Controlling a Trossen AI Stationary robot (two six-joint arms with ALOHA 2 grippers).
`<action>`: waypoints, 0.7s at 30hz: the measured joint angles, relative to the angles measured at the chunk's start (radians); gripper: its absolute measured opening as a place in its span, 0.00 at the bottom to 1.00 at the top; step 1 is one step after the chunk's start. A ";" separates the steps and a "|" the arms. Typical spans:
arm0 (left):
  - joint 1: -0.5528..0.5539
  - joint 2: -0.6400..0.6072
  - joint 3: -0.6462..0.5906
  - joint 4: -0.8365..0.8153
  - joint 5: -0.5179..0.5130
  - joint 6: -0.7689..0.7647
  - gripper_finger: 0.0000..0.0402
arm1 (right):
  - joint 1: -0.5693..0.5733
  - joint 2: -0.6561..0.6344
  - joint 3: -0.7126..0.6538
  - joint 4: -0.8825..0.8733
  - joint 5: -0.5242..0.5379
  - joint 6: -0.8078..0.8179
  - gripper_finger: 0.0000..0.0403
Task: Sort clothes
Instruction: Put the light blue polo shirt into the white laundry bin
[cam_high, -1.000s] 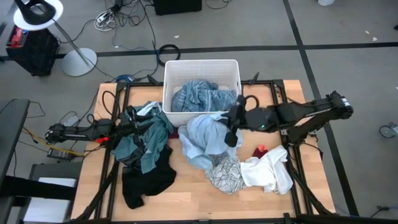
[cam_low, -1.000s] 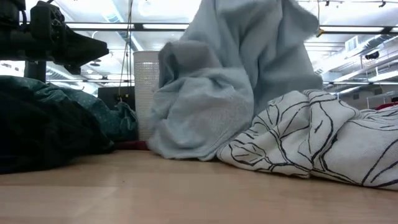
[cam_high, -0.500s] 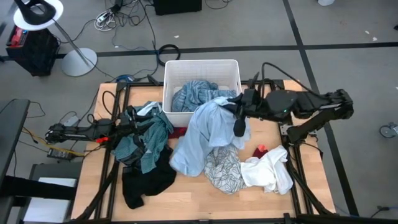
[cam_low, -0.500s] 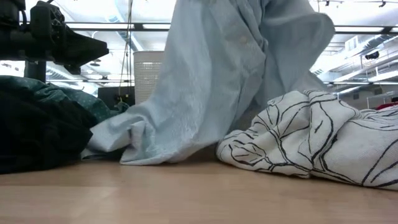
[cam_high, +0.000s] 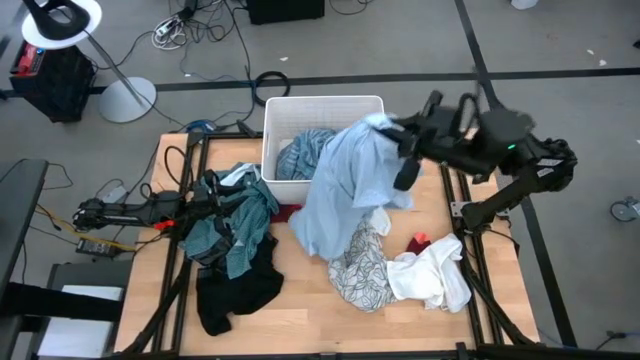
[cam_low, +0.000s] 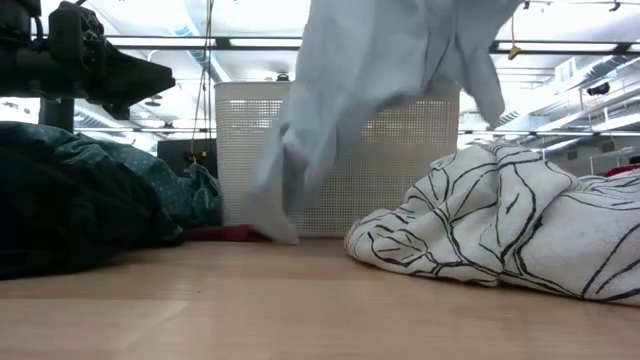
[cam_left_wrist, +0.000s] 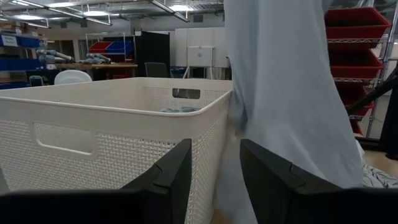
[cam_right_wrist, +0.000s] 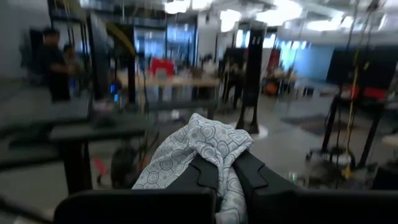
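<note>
My right gripper (cam_high: 388, 125) is raised by the white bin's (cam_high: 372, 103) right rim and shut on a light blue shirt (cam_high: 345, 185). The shirt also shows in the low view (cam_low: 370, 90). A blue-grey striped shirt (cam_high: 305, 152) lies in the bin. My left gripper (cam_left_wrist: 214, 180) is open and empty over the teal plaid shirt (cam_high: 235, 225) at the table's left. A black garment (cam_high: 235, 290), a white line-patterned piece (cam_high: 360, 278), a white piece (cam_high: 432, 278) and a small red piece (cam_high: 420, 241) lie on the table. My right gripper pinches a bunched part of the light blue shirt with a small ring print (cam_right_wrist: 208, 142) between its two fingers (cam_right_wrist: 252, 174). The gripper is raised and about level. The shirt hangs below it in long folds, and its lower end (cam_low: 272, 225) reaches down by the bin's near wall.
The bin stands at the table's far middle, and its wall (cam_left_wrist: 93, 149) is close before my left gripper. Another red piece (cam_high: 290, 212) lies by the bin's near wall. Bare wood (cam_high: 300, 315) shows along the near edge. People stand in the room beyond (cam_right_wrist: 53, 62).
My right gripper has risen and gone toward the table's far right corner, still shut on the light blue shirt. The shirt has been drawn up off its heap on the table, and now hangs long beside the bin's right rim.
</note>
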 joint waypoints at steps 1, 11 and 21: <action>0.000 0.000 0.000 0.000 0.000 0.000 0.35 | 0.000 0.000 0.012 0.023 0.001 -0.020 0.02; 0.000 0.000 0.000 0.000 0.000 0.000 0.35 | -0.053 0.001 0.077 0.321 0.027 -0.231 0.02; 0.000 0.000 0.000 0.000 0.000 0.000 0.35 | -0.230 0.064 0.077 0.560 -0.160 -0.239 0.02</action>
